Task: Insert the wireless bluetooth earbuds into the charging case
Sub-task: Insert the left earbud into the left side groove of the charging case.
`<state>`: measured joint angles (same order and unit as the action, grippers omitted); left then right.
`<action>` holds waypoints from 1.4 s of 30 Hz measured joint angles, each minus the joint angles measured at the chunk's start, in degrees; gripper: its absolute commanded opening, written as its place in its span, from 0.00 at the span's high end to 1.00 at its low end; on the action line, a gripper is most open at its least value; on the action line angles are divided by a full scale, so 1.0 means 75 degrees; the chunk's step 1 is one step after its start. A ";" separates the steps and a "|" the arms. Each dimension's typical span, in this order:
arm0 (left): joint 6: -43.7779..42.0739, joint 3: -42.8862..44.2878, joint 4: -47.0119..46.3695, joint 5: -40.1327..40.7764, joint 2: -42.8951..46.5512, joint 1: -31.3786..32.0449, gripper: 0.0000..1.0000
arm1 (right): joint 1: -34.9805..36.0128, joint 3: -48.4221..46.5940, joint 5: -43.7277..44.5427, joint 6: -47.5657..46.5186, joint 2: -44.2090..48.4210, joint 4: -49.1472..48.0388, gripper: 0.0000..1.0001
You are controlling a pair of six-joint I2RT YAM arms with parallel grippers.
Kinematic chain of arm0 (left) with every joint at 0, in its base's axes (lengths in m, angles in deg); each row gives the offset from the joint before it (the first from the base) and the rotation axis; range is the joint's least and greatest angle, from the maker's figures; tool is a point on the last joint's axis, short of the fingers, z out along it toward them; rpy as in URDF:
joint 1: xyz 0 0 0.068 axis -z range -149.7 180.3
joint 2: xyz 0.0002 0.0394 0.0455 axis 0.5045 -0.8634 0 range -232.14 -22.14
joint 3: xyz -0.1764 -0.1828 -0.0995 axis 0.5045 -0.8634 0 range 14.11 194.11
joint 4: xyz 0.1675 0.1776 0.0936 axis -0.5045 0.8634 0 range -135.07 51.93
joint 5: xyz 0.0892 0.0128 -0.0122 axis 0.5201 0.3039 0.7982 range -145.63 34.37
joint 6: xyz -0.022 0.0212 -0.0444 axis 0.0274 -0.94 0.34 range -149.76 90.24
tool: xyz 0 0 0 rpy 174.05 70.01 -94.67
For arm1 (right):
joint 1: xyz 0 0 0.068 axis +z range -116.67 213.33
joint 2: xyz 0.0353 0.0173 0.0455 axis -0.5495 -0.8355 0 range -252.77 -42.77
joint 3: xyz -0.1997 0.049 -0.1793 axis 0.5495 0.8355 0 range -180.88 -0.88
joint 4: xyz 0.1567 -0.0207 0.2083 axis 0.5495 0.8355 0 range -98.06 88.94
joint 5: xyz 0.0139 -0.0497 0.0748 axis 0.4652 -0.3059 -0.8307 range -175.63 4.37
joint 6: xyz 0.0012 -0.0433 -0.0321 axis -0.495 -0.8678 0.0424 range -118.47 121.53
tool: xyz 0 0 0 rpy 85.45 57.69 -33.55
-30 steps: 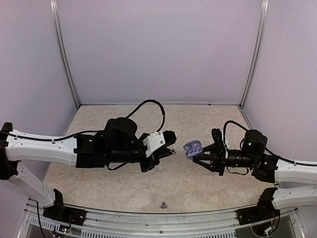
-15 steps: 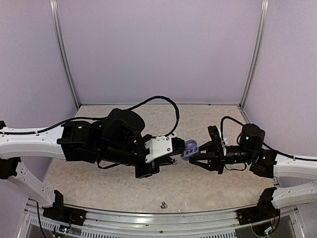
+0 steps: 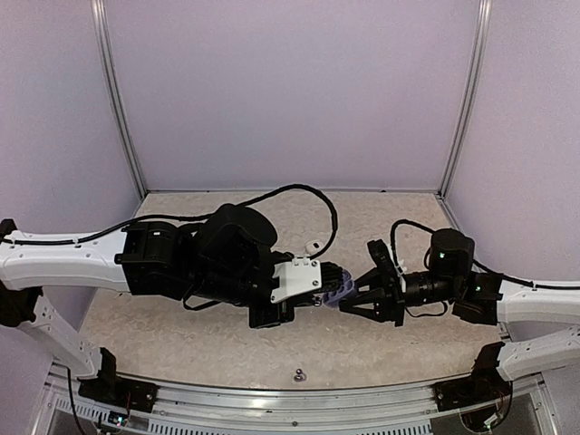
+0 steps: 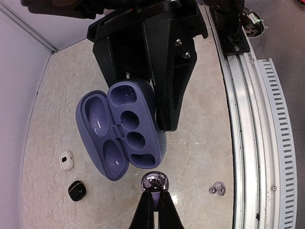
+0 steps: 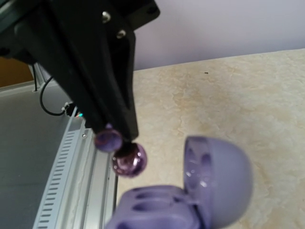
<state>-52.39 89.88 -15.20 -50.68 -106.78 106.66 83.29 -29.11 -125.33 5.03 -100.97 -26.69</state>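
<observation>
Jaws of the left gripper (image 4: 154,202) pinch a shiny earbud (image 4: 154,181) just beside the open case (image 4: 121,136), not yet in a socket. The right gripper (image 3: 353,297) has its jaws clamped on that case above the table (image 4: 200,143). A second earbud (image 4: 217,189) lies by the rail (image 4: 252,119).

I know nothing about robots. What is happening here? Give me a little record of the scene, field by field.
Left hand: shut on a shiny earbud, just short of the case
Right hand: shut on the purple charging case, held above the table
Case state: lid open, wells look empty
On the table: loose grey earbud beside the rail; small white item; small black item
Progress: no earbud in the case yet
</observation>
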 measured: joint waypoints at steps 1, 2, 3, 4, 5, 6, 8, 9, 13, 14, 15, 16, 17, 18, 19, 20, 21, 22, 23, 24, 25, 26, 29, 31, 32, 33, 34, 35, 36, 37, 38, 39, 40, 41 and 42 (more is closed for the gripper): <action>-0.0020 0.0041 0.0032 0.0000 -0.0026 0.0000 1.00 | 0.0015 -0.0017 0.0006 -0.0009 -0.0012 0.0003 1.00; -0.0029 0.0067 0.0035 0.0000 -0.0044 0.0000 1.00 | 0.0023 -0.0029 0.0009 -0.0017 -0.0015 0.0012 1.00; -0.0047 0.0102 0.0035 0.0000 -0.0064 0.0000 1.00 | 0.0026 -0.0032 0.0009 -0.0032 -0.0015 0.0015 1.00; -0.0055 0.0122 0.0035 0.0000 -0.0079 0.0000 1.00 | 0.0032 -0.0041 0.0012 -0.0041 -0.0015 0.0026 1.00; -0.0067 0.0146 0.0038 0.0000 -0.0099 0.0000 1.00 | 0.0032 -0.0047 0.0012 -0.0055 -0.0020 0.0041 1.00; -0.0082 0.0178 0.0035 0.0000 -0.0122 0.0000 1.00 | 0.0041 -0.0058 0.0012 -0.0073 -0.0023 0.0058 1.00; -0.0105 0.0207 0.0026 0.0000 -0.0169 0.0000 1.00 | 0.0073 -0.0096 0.0012 -0.0105 -0.0044 0.0114 1.00; -0.0114 0.0207 0.0032 0.0000 -0.0187 0.0000 1.00 | 0.0090 -0.0128 0.0009 -0.0122 -0.0061 0.0154 1.00; -0.0152 0.0207 0.0029 0.0012 -0.0254 0.0000 1.00 | 0.0131 -0.0146 0.0006 -0.0152 -0.0070 0.0239 1.00; -0.0163 0.0207 0.0029 0.0012 -0.0268 0.0000 1.00 | 0.0140 -0.0146 0.0006 -0.0157 -0.0070 0.0248 1.00; -0.0175 0.0207 0.0029 0.0020 -0.0286 0.0000 1.00 | 0.0149 -0.0146 0.0003 -0.0160 -0.0070 0.0256 1.00; -0.0189 0.0210 0.0029 0.0038 -0.0303 0.0000 1.00 | 0.0157 -0.0146 0.0000 -0.0160 -0.0073 0.0265 1.00; -0.0201 0.0219 0.0044 0.0047 -0.0326 0.0000 1.00 | 0.0163 -0.0146 0.0000 -0.0169 -0.0070 0.0280 1.00; -0.0221 0.0227 0.0058 0.0058 -0.0344 0.0000 1.00 | 0.0166 -0.0146 0.0003 -0.0178 -0.0073 0.0297 1.00; -0.0236 0.0254 0.0096 0.0064 -0.0376 0.0000 1.00 | 0.0169 -0.0146 0.0003 -0.0187 -0.0079 0.0312 1.00; -0.0256 0.0300 0.0149 0.0064 -0.0408 0.0000 1.00 | 0.0175 -0.0146 0.0003 -0.0201 -0.0085 0.0335 1.00; -0.0280 0.0338 0.0201 0.0064 -0.0434 0.0000 1.00 | 0.0187 -0.0146 0.0006 -0.0221 -0.0096 0.0353 1.00; -0.0303 0.0373 0.0256 0.0067 -0.0463 0.0000 1.00 | 0.0198 -0.0146 0.0006 -0.0242 -0.0108 0.0370 1.00; -0.0321 0.0396 0.0312 0.0061 -0.0484 0.0000 1.00 | 0.0221 -0.0149 0.0015 -0.0265 -0.0119 0.0396 1.00; -0.0338 0.0431 0.0376 0.0055 -0.0510 0.0000 1.00 | 0.0254 -0.0157 0.0041 -0.0286 -0.0131 0.0431 1.00; -0.0361 0.0463 0.0440 0.0029 -0.0533 0.0000 1.00 | 0.0286 -0.0166 0.0076 -0.0294 -0.0140 0.0475 1.00; -0.0367 0.0484 0.0490 -0.0006 -0.0551 -0.0009 1.00 | 0.0323 -0.0172 0.0114 -0.0332 -0.0143 0.0519 1.00; -0.0388 0.0638 0.0758 -0.0195 -0.0659 -0.0047 1.00 | 0.0425 -0.0198 0.0233 -0.0449 -0.0172 0.0659 1.00; -0.0399 0.0720 0.0874 -0.0306 -0.0723 -0.0070 1.00 | 0.0466 -0.0219 0.0297 -0.0516 -0.0172 0.0740 1.00; -0.0414 0.0740 0.0909 -0.0382 -0.0743 -0.0087 1.00 | 0.0475 -0.0219 0.0318 -0.0542 -0.0172 0.0761 1.00; -0.0423 0.0761 0.0938 -0.0431 -0.0764 -0.0096 1.00 | 0.0490 -0.0219 0.0335 -0.0562 -0.0172 0.0796 1.00; -0.0428 0.0799 0.0982 -0.0504 -0.0790 -0.0111 1.00 | 0.0498 -0.0221 0.0335 -0.0580 -0.0172 0.0819 1.00; -0.0431 0.0825 0.1008 -0.0568 -0.0810 -0.0119 1.00 | 0.0504 -0.0227 0.0338 -0.0600 -0.0172 0.0854 1.00; -0.0431 0.0842 0.1020 -0.0621 -0.0822 -0.0125 1.00 | 0.0516 -0.0233 0.0338 -0.0615 -0.0172 0.0871 1.00; -0.0431 0.0866 0.1052 -0.0664 -0.0833 -0.0134 1.00 | 0.0522 -0.0236 0.0338 -0.0632 -0.0172 0.0886 1.00; -0.0431 0.0918 0.1105 -0.0717 -0.0857 -0.0143 1.00 | 0.0533 -0.0245 0.0341 -0.0650 -0.0175 0.0909 1.00; -0.0431 0.0965 0.1128 -0.0764 -0.0883 -0.0154 1.00 | 0.0539 -0.0248 0.0344 -0.0667 -0.0175 0.0912 1.00; -0.0431 0.1003 0.1128 -0.0810 -0.0906 -0.0160 1.00 | 0.0542 -0.0254 0.0347 -0.0688 -0.0175 0.0909 1.00; -0.0431 0.1043 0.1139 -0.0848 -0.0933 -0.0166 1.00 | 0.0548 -0.0256 0.0353 -0.0699 -0.0175 0.0909 1.00; -0.0431 0.1072 0.1134 -0.0883 -0.0959 -0.0175 1.00 | 0.0554 -0.0259 0.0358 -0.0714 -0.0175 0.0909 1.00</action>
<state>-55.62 97.92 -6.70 -57.30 -113.97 105.34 87.44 -31.05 -122.65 -0.32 -102.28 -19.87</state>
